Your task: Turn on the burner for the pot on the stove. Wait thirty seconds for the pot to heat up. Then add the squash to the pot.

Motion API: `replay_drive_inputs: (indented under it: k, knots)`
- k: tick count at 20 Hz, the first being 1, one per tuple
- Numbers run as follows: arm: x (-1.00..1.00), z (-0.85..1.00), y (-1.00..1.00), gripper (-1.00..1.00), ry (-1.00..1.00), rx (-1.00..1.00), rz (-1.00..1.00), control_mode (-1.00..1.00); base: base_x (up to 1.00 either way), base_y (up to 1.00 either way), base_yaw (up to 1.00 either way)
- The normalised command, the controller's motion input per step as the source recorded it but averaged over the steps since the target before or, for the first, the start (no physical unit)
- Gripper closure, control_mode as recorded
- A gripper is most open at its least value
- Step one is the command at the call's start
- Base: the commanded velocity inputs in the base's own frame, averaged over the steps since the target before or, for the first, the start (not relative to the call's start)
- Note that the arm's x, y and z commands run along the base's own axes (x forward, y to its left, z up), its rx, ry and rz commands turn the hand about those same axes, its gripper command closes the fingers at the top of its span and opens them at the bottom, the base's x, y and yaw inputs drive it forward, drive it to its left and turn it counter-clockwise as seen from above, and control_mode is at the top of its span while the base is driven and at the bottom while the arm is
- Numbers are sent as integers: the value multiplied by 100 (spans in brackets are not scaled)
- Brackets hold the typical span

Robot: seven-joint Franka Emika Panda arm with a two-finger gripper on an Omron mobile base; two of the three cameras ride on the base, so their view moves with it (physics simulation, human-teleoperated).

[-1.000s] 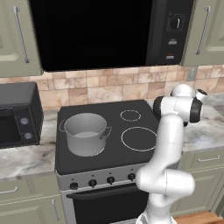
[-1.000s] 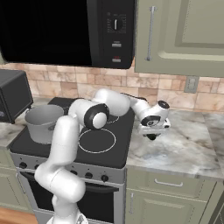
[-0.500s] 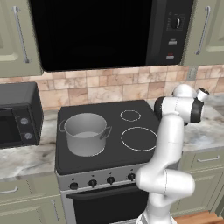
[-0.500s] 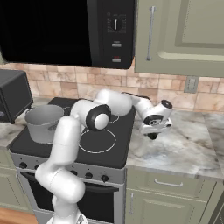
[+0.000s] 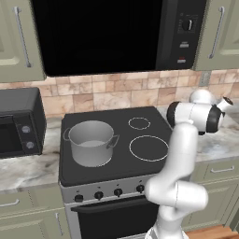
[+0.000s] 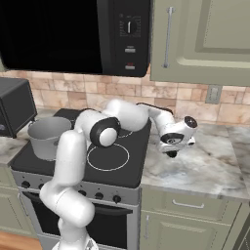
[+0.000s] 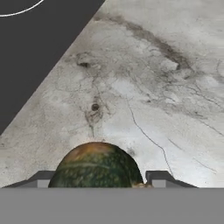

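Note:
A round dark green squash (image 7: pixel 96 168) with an orange patch sits between my gripper's (image 7: pixel 101 179) two fingertips, which press against its sides just over the marble counter (image 7: pixel 144 87). My gripper (image 6: pixel 172 151) hangs low over the counter right of the stove (image 6: pixel 139 146), with the squash (image 6: pixel 172 155) showing as a dark bit under the hand. The grey steel pot (image 5: pixel 91 142) stands on the stove's (image 5: pixel 116 123) front left zone, far left of the hand. The burner under it is hidden by the pot's base.
A row of black knobs (image 5: pixel 98 195) runs along the stove's silver front. A black toaster oven (image 5: pixel 18 121) stands on the left counter. A microwave (image 5: pixel 107 32) and cabinets hang above. White rings (image 5: pixel 148 147) mark the right cooking zones.
The jaws have closed in onto the squash. The hand has shifted slightly to the right over the counter. The pot has not moved.

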Motion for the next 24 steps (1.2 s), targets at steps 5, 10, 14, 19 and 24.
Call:
replay_drive_inputs:
  k: [5, 10, 14, 19, 24]
  knots:
    - [-65, 3, 0, 100, -38, 10, 0, -100, 0, 0, 0]
    - [-43, 29, 0, 100, -30, 13, 0, -100, 0, 0, 0]
    - [-37, 55, 0, 100, -18, 12, 0, -100, 0, 0, 0]
    - [-33, 68, 0, 100, -14, 9, 0, -100, 0, 0, 0]
    - [-25, 71, 0, 100, -13, 6, 0, -100, 0, 0, 0]
